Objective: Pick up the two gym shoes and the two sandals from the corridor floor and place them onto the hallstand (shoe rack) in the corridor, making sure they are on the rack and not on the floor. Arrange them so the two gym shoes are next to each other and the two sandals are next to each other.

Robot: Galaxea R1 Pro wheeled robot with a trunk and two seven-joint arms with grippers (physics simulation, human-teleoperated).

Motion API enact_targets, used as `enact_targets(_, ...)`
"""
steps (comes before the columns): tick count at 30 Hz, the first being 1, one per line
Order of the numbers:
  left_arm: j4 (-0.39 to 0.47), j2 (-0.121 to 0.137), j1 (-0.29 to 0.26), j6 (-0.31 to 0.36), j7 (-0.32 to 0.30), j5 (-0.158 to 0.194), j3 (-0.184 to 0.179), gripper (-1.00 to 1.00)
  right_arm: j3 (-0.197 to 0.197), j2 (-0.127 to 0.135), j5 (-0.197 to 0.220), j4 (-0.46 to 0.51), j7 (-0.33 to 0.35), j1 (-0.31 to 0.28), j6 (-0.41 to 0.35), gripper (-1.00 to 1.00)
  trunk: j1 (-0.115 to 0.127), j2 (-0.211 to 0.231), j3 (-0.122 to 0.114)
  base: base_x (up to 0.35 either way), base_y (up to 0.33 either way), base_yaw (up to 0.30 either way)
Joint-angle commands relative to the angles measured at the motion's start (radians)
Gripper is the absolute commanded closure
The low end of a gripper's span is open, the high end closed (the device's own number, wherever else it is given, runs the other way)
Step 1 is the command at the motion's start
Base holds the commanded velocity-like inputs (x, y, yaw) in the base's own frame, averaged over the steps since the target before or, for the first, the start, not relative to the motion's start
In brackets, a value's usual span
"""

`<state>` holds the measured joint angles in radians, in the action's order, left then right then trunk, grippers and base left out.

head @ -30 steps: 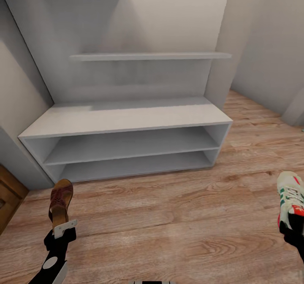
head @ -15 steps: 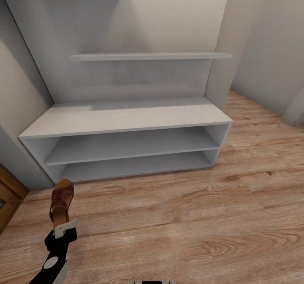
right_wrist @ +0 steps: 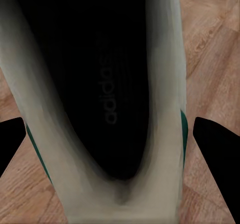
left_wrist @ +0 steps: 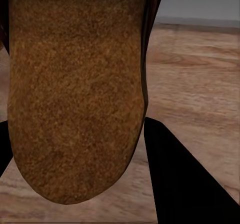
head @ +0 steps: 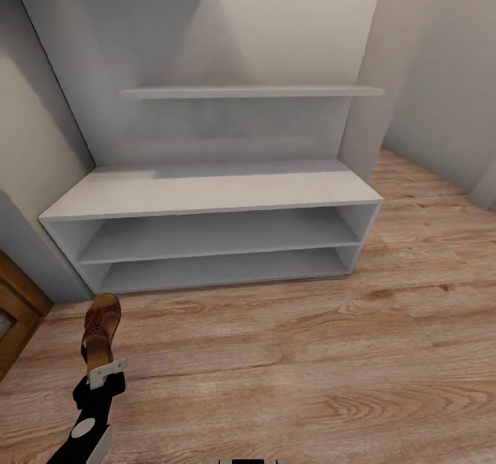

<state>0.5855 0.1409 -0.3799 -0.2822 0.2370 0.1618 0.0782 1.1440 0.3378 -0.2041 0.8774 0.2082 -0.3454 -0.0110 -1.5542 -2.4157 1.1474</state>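
The left gripper was clamped on a sandal above the corridor floor before the hallstand, while the right gripper gripped a gym shoe.

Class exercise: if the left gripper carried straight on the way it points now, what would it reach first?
Probably the hallstand, near its low left end; the left gripper holds the sandal pointing there over floor. Depth is uncertain.

The right hand with its gym shoe has left the head view.
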Motion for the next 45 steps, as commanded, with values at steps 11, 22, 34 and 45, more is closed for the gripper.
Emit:
enact_targets(11, 0.028, -0.015, -0.142, 0.376, -0.002, -0.038, -0.015, 1.0, 0.006, 0.0, -0.009, 0.0, 0.005, -0.001, -0.001, 1.0, 0.0, 0.0, 0.001, -0.001, -0.004, 0.033)
enact_targets(22, 0.023, -0.036, -0.389, 0.582, -0.001, -0.04, -0.153, 1.0, 0.006, 0.0, -0.01, 0.0, 0.005, -0.001, -0.001, 1.0, 0.0, 0.0, 0.001, 0.0, 0.0, 0.0)
enact_targets(34, 0.028, -0.026, -0.405, 0.584, 0.0, -0.032, -0.149, 1.0, 0.006, 0.0, -0.011, 0.0, 0.005, -0.001, -0.001, 1.0, -0.034, -0.063, 0.035, 0.0, 0.0, 0.022)
enact_targets(45, 0.028, -0.025, -0.444, 0.588, 0.001, -0.037, -0.149, 1.0, 0.006, 0.0, -0.011, 0.0, 0.005, -0.001, -0.001, 1.0, -0.049, -0.086, 0.09, 0.0, 0.0, 0.014)
